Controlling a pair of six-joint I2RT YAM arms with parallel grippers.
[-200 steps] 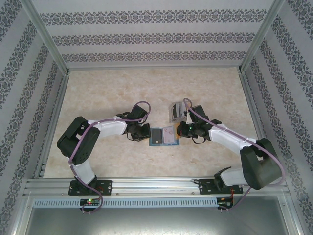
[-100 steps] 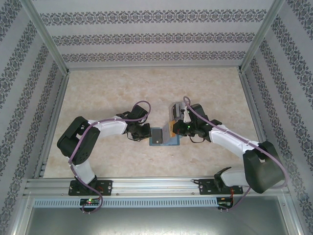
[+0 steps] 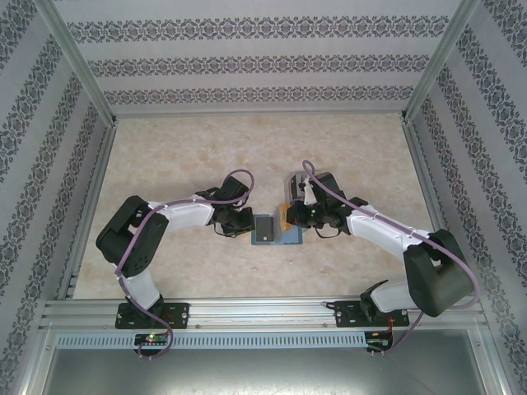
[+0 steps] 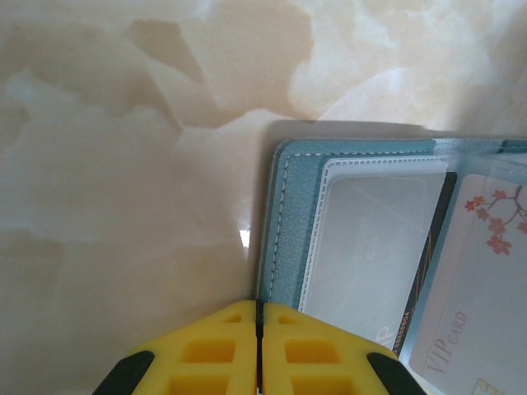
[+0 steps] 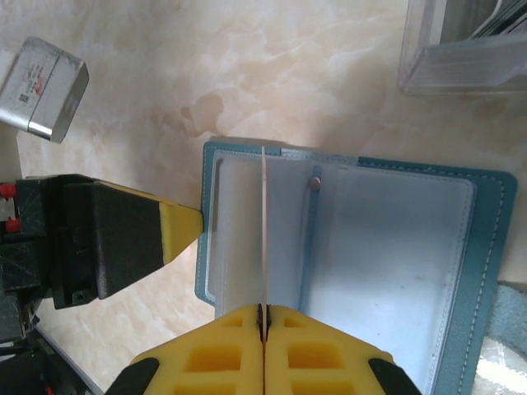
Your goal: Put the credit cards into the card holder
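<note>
The card holder (image 3: 286, 239) lies open and flat between the arms, teal rim (image 5: 491, 247) around pale clear pockets. A dark grey credit card (image 3: 264, 228) sits in its left pocket, next to a whitish VIP card (image 4: 482, 280). My right gripper (image 5: 263, 309) is shut on a thin tan credit card (image 5: 264, 222), which stands on edge over the holder's right half. My left gripper (image 4: 259, 306) is shut, its yellow tips resting against the holder's outer left edge (image 4: 278, 230); it shows from the side in the right wrist view as the left gripper (image 5: 191, 224).
A clear plastic box (image 5: 461, 45) with more cards stands just beyond the holder, seen from above as the clear box (image 3: 294, 186). The small silvery box (image 5: 45, 89) off to the side is the camera on my left arm. Patterned walls and metal rails enclose the marble tabletop (image 3: 165, 156).
My right gripper has carried the tan card leftward over the open holder and tipped it from flat to edge-on. The left arm and the holder have stayed put.
</note>
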